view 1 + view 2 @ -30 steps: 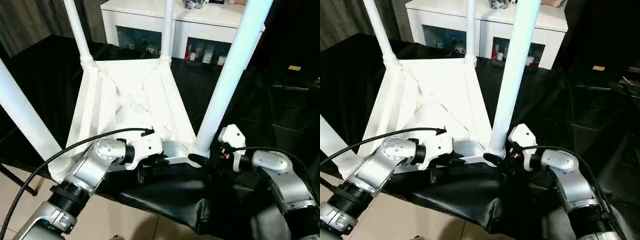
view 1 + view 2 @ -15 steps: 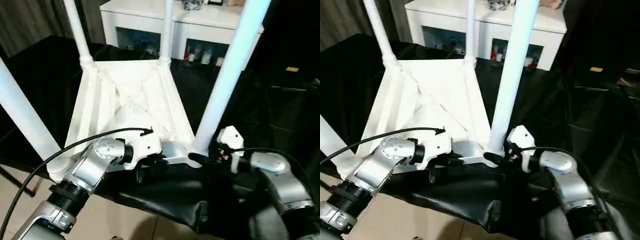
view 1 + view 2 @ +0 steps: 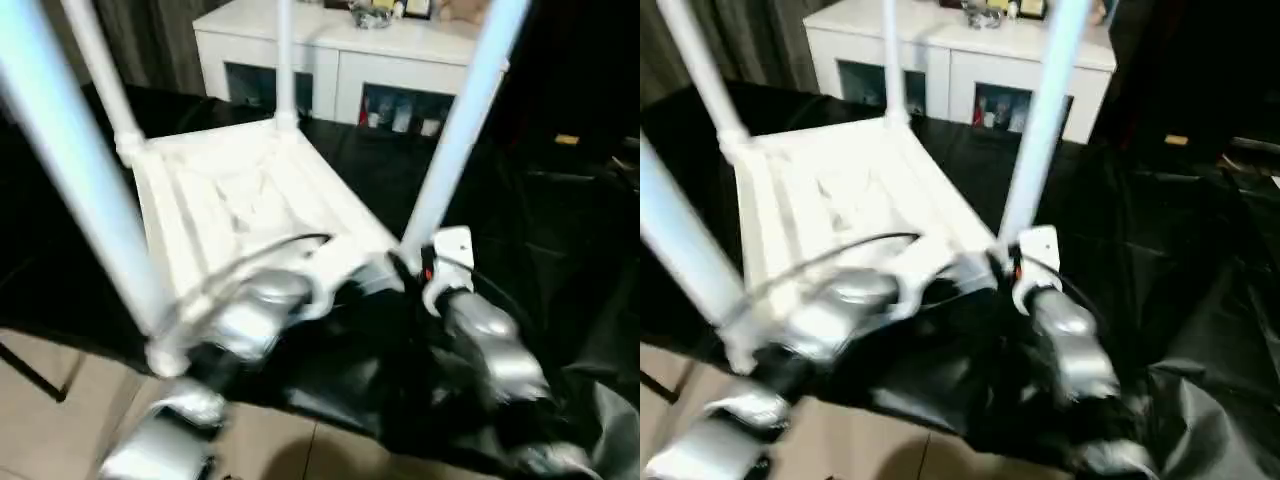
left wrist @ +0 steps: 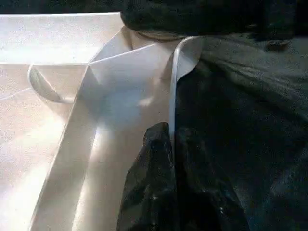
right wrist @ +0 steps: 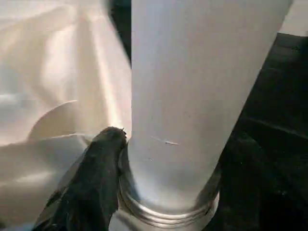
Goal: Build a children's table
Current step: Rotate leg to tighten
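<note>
Table top (image 3: 235,195) lies upside down on black sheet (image 3: 545,235), ribbed underside up, all 4 legs pointing up from the corners. White cabinet (image 3: 340,55) w/ glass doors sits beyond the top's far edge.

L gripper (image 4: 169,144) at the top's near rim: fingers clamped tight on the thin edge wall, one each side. Judgement: pinching the rim while the top is shifted and turned, both arms moving with it.

R gripper (image 3: 405,270) at the near-right corner of the top, around the base of the near-right leg (image 3: 455,135). R wrist view: one black finger (image 5: 96,178) pressed against the leg just above its threaded collar; other finger not visible. Can't tell if that's a real grip or just contact.

Threads visible at the collar, so the leg looks not quite seated — prob. being twisted home. Judgement only.

Other 3 legs stand upright from their corners; seating not clear.

Task looks near done: tighten the last leg, then flip the table.
</note>
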Controlling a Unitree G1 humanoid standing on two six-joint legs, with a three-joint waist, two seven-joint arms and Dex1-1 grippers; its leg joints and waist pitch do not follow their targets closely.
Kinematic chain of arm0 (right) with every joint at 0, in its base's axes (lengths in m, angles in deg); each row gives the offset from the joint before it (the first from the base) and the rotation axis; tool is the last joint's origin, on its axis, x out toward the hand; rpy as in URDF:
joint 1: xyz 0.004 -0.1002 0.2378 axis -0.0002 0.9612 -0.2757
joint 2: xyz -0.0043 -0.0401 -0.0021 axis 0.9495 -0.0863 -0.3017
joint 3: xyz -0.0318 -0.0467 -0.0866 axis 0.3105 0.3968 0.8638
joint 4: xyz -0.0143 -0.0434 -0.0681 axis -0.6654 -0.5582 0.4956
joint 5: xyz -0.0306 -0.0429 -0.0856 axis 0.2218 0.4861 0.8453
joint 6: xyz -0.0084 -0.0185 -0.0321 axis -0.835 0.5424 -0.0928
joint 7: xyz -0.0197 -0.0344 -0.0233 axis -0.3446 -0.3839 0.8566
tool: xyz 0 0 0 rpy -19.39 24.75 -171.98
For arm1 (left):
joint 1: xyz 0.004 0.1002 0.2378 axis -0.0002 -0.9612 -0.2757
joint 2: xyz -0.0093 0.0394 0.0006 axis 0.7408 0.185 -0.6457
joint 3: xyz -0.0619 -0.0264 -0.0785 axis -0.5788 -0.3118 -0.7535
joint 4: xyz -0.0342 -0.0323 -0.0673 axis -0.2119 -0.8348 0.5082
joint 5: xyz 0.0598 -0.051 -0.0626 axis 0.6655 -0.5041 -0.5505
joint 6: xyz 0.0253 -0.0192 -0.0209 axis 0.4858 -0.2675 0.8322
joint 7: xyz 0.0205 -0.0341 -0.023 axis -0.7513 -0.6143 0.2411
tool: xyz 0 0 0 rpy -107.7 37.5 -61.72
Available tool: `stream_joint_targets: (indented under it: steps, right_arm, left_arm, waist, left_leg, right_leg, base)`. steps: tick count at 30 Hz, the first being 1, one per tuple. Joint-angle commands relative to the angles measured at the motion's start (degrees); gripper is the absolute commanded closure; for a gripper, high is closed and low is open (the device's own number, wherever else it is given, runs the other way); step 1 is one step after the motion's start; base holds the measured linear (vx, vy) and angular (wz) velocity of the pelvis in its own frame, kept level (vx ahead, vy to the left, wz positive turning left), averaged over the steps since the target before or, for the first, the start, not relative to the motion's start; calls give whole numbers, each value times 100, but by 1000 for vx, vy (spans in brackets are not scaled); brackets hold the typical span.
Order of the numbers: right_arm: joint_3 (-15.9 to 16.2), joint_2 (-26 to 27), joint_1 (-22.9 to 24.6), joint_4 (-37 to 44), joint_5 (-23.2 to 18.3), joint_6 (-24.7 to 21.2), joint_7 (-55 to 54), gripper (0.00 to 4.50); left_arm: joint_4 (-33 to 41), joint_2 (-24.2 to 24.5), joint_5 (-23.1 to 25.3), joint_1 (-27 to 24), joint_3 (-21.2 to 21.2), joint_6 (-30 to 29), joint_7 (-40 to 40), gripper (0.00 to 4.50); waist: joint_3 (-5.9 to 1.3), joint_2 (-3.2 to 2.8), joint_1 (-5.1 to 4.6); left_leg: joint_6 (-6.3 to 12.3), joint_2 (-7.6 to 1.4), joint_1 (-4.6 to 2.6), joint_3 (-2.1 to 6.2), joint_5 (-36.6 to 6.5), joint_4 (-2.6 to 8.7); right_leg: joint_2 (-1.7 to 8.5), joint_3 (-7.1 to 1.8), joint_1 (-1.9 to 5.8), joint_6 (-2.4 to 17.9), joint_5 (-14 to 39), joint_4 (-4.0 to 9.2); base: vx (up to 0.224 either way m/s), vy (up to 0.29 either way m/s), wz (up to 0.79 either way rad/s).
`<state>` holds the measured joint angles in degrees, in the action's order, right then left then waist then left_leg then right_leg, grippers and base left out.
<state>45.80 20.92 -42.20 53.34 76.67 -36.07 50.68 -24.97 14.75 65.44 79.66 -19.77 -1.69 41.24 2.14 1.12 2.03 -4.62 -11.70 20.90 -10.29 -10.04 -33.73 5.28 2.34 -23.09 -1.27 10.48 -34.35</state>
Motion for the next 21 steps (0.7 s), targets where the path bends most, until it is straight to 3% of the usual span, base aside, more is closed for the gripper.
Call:
stream_joint_targets:
  steps: [1,2,4,7,9,10,11,12,14,16,18,19,21]
  right_arm:
    - [365,464,85,-408,-24,-186,65,189]
    - [341,519,56,-427,-43,-160,61,189]
    - [228,590,93,-290,-282,-25,315,189]
    - [167,595,164,-63,-431,105,505,117]
    - [245,487,200,51,-256,285,429,98]
    - [197,450,227,157,-292,289,434,85]
    - [174,383,260,272,-294,306,451,76]
    - [159,294,299,399,-306,318,543,71]
    - [107,24,419,774,-363,267,861,55]
    - [138,-220,496,1010,-400,238,1152,43]
    - [194,-609,599,1293,-433,244,1616,43]
    - [237,-831,658,1430,-470,243,1933,43]
    - [323,-1227,818,1709,-584,234,2638,43]
  left_arm:
    - [-447,-276,112,200,-89,338,-1005,450]
    - [-527,-297,140,236,-68,428,-1050,450]
    - [-530,-247,198,257,-10,504,-1014,450]
    - [-450,-155,214,245,-4,541,-886,450]
    - [-441,-54,264,231,1,705,-772,450]
    - [-414,8,280,212,-13,751,-720,450]
    - [-369,70,276,185,-27,794,-643,450]
    - [-315,128,257,153,-54,797,-586,450]
    - [-80,306,178,23,-64,847,-273,450]
    - [115,425,105,-79,-53,854,-25,450]
    - [398,637,-8,-233,17,887,450,450]
    - [547,782,-47,-315,84,966,726,450]
    - [823,1090,-205,-480,230,1121,1362,450]
  waist:
    - [-257,54,-13]
    - [-276,23,7]
    - [-267,33,15]
    - [-276,32,31]
    - [-275,38,11]
    - [-270,49,-35]
    - [-276,31,-42]
    - [-279,29,-44]
    - [-290,39,-8]
    - [-295,45,19]
    - [-288,9,52]
    - [-290,30,67]
    - [-297,17,86]
  left_leg:
    - [-32,-22,-80,44,-2307,455]
    - [-9,-30,-79,53,-2291,464]
    - [47,-38,-46,56,-2263,487]
    - [98,-51,-48,50,-2269,493]
    - [119,-40,20,67,-2248,512]
    - [80,-35,103,102,-2172,545]
    - [56,-34,110,120,-2111,546]
    - [58,-35,97,120,-2125,538]
    - [109,-53,2,83,-2141,500]
    - [200,-65,39,70,-1940,501]
    - [240,-76,22,42,-1836,484]
    - [276,-74,24,33,-1787,476]
    - [336,-86,25,13,-1634,462]
  right_leg:
    - [159,-95,97,579,2666,608]
    - [172,-98,127,599,2534,598]
    - [173,-102,144,627,2361,592]
    - [183,-111,150,705,2202,584]
    - [195,-102,188,680,2241,578]
    - [198,-70,257,589,2381,561]
    - [212,-63,261,536,2453,577]
    - [214,-66,248,533,2462,582]
    - [209,-104,179,677,2253,592]
    - [191,-109,218,814,1901,538]
    - [193,-127,191,903,1717,525]
    - [188,-129,205,947,1639,514]
    - [186,-144,206,1036,1383,489]
  base:
    - [0,0,0]
    - [0,0,0]
    - [0,0,0]
    - [0,0,0]
    - [0,0,0]
    - [0,0,0]
    - [-11,-7,-18]
    - [-11,-7,-18]
    - [0,0,0]
    - [0,0,0]
    - [0,0,0]
    - [0,0,0]
    - [0,0,0]
